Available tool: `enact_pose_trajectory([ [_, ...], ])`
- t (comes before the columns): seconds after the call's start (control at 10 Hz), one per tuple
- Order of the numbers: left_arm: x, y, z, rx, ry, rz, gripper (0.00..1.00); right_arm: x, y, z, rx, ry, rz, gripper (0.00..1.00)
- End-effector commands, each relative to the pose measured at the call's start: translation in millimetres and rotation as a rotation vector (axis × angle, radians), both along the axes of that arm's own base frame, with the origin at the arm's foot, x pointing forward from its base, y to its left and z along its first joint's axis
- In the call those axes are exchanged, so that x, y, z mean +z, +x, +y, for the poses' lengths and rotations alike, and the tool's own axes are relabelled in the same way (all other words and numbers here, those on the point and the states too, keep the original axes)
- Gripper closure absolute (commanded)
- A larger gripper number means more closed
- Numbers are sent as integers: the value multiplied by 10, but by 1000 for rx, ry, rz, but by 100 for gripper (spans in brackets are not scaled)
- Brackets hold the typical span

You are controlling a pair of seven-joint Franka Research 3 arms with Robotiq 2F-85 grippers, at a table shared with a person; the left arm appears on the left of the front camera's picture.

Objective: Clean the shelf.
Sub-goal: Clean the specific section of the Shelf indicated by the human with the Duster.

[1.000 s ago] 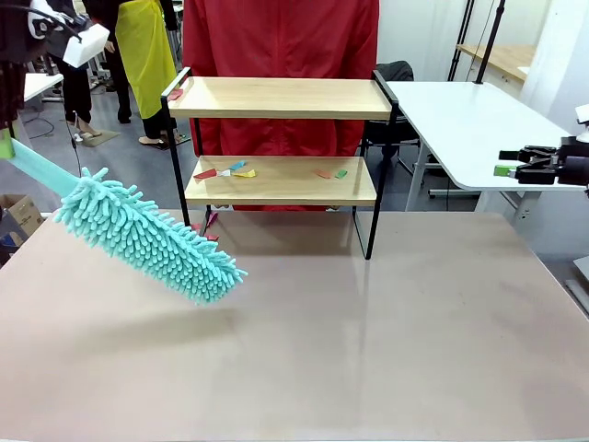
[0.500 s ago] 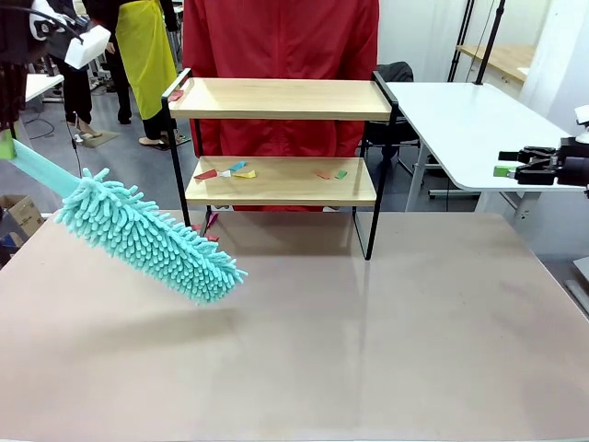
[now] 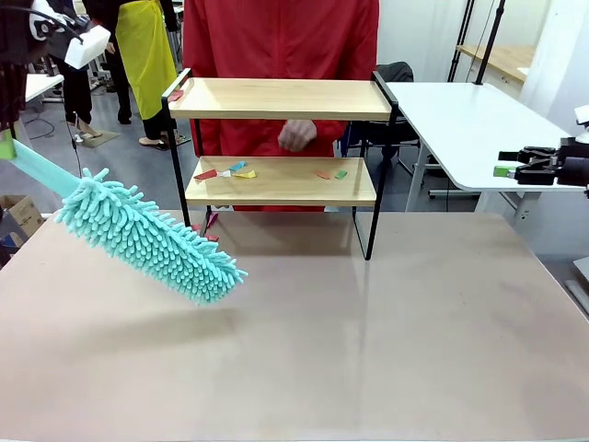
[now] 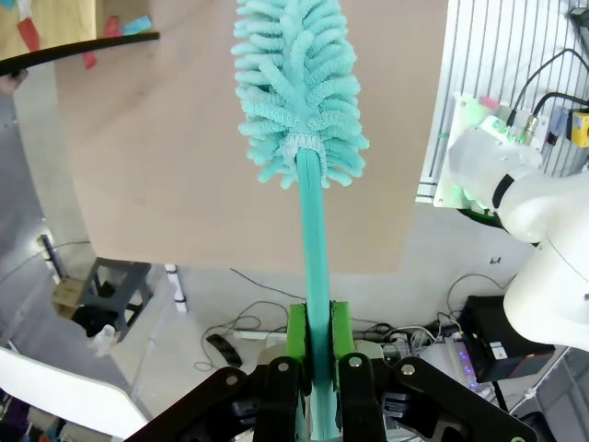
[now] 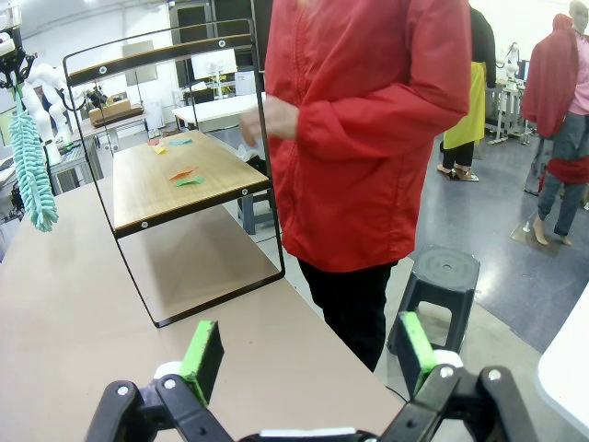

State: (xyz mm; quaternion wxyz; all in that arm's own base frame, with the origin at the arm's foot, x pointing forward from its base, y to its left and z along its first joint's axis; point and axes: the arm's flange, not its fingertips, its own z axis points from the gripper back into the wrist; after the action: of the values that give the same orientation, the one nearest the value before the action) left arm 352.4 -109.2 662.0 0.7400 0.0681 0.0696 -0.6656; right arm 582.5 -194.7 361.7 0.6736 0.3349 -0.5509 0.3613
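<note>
left gripper (image 4: 317, 336) clamps duster (image 4: 299, 83); shelf (image 3: 281, 98) hides arm above person's hand (image 3: 297, 134).

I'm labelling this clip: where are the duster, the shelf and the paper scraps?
duster (image 3: 152, 241), front view, middle of the fluffy head
shelf (image 3: 276, 98), front view, bare top board
paper scraps (image 3: 245, 173), front view, yellow scrap on lower board

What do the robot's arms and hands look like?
Each tool is black with two fingers and bright green pads; the left tool and the right tool match. Round bolts join their black links. The arm is glossy white and rounded, with cables beside it.
</note>
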Motion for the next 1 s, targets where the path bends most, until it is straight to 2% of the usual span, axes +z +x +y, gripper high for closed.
enact_pose_trajectory([
  [0.0,9,-12,2,2,-11,3,87,78,3,22,-15,-4,16,0],
  [0.9,9,-12,2,2,-11,3,87,78,3,22,-15,-4,16,0],
])
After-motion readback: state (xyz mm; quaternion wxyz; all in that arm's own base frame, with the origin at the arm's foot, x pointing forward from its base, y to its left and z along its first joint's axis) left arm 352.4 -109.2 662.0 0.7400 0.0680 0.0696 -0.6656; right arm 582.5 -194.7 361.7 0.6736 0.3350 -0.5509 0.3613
